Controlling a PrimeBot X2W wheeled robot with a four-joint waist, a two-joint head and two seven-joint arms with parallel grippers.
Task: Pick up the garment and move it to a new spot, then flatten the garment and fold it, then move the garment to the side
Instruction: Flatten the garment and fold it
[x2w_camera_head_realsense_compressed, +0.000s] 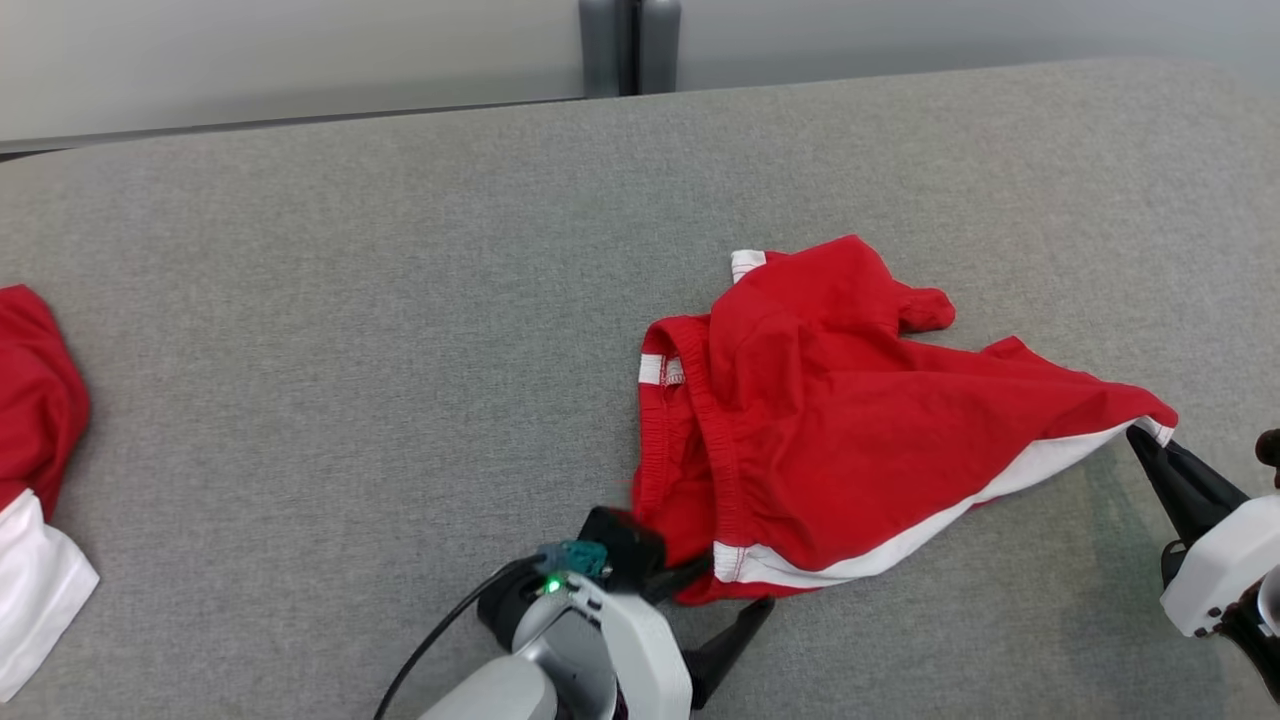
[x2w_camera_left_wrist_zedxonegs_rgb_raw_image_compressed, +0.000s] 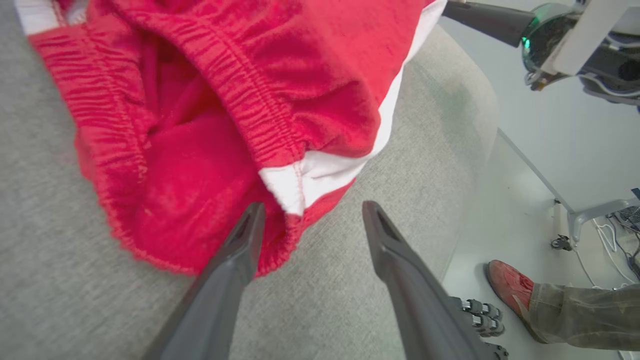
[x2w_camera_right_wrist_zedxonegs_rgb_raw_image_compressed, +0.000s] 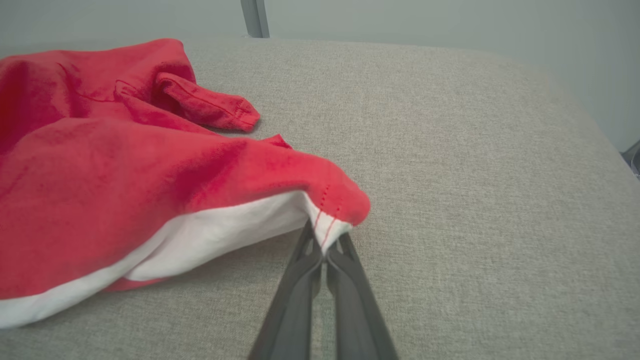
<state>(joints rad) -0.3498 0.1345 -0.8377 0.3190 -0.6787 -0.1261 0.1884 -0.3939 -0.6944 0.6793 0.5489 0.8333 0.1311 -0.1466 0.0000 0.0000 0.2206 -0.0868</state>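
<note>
Grey fabric surface (x2w_camera_head_realsense_compressed: 300, 350), pale wall (x2w_camera_head_realsense_compressed: 250, 60), right fingers (x2w_camera_right_wrist_zedxonegs_rgb_raw_image_compressed: 298, 300) pinching red garment (x2w_camera_head_realsense_compressed: 850, 400), left fingers (x2w_camera_left_wrist_zedxonegs_rgb_raw_image_compressed: 220, 280) spread, perhaps touching it.

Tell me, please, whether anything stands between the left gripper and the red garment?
Nothing visible does. The left gripper is open right at the elastic waistband end of the red garment, one fingertip at the cloth's edge, the other over the bare grey surface. The right gripper is shut on the white-trimmed corner at the other end.
</note>
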